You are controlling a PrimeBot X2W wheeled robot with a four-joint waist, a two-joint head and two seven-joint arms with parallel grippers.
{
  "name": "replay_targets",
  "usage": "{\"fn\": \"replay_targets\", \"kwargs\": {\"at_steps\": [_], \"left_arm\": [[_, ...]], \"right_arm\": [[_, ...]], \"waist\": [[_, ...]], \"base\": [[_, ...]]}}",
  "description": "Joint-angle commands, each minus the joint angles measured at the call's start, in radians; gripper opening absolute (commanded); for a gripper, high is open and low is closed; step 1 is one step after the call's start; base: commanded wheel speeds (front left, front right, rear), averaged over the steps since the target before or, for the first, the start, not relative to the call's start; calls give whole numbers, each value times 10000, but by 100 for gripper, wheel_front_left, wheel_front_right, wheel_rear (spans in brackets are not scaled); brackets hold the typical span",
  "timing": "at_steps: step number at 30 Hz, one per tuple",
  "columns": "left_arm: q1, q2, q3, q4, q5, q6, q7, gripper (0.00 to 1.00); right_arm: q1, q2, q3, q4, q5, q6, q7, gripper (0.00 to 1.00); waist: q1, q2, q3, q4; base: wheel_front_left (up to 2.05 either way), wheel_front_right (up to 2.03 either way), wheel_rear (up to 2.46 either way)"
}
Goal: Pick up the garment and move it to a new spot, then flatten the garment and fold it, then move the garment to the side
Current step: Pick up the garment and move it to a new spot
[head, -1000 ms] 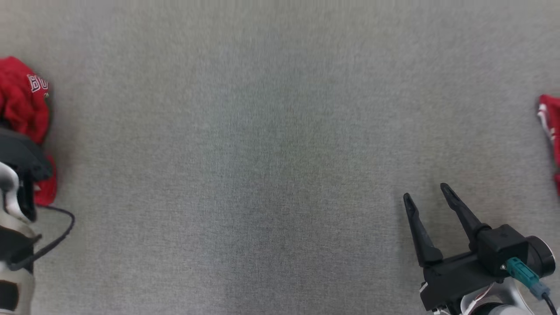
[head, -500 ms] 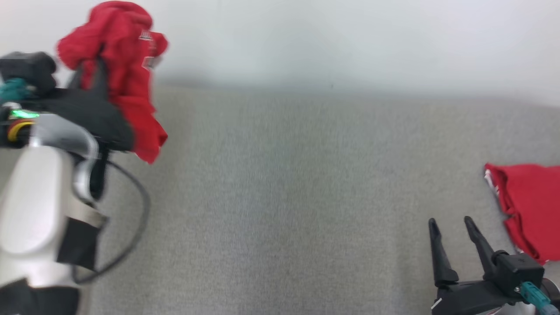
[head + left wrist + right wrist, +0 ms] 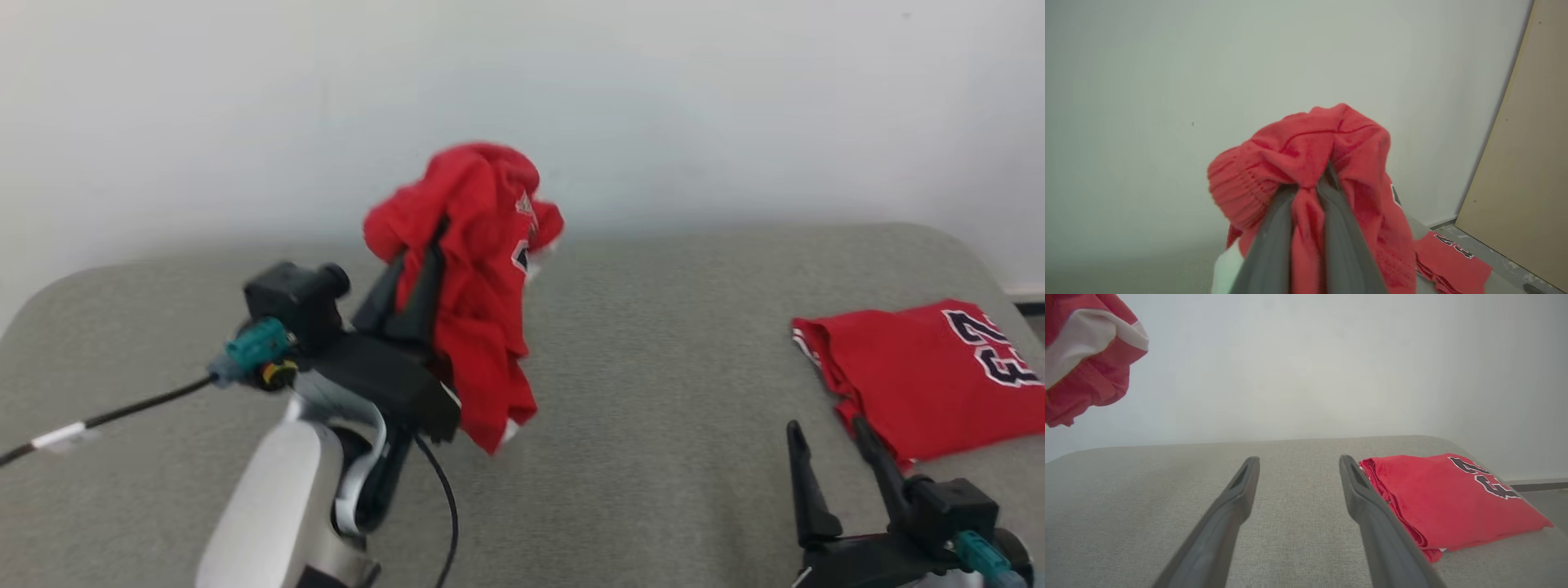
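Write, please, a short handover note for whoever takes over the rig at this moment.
Left gripper: shut on the bunched red garment, held up clear of the grey surface.
Right gripper: open, empty, low beside the folded red jersey at the surface's right end.
Done: garment picked up.
Left: set it down at a new spot, flatten, fold, move it aside.
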Motion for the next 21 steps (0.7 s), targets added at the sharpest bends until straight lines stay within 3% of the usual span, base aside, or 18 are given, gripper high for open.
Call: {"fn": "replay_targets", "kwargs": {"at_steps": [1,12,13,14,15,21], "left_arm": [[412,-60,-109,211,-198,-14,-112,0],[1125,-72,-916,2706,272,7,-1744,0],[1131,-77,-1019,2927,322,-4,-1883,20],[1133,-86,-1088,3149,313,-11,-2001,72],[1133,-98,-1168,3387,294,-13,-2019,100],[1032,-148,-1345,4253,-128,-33,-2157,100]], "right_arm": [[-118,21,168,20,160,-19,14,100],[-385,11,891,335,429,-21,-87,100],[-390,13,902,369,441,-21,-92,100],[-402,14,914,399,462,-21,-110,100],[-410,14,917,428,474,-21,-123,100],[-373,13,928,587,559,-21,-169,100]], "waist": [[3,2,263,-1027],[3,2,839,-2599],[3,2,875,-2644],[3,2,913,-2683],[3,2,932,-2696],[3,2,875,-2431]], "base": [[0,0,0],[0,0,0],[0,0,0],[0,0,0],[0,0,0],[0,0,0]]}}
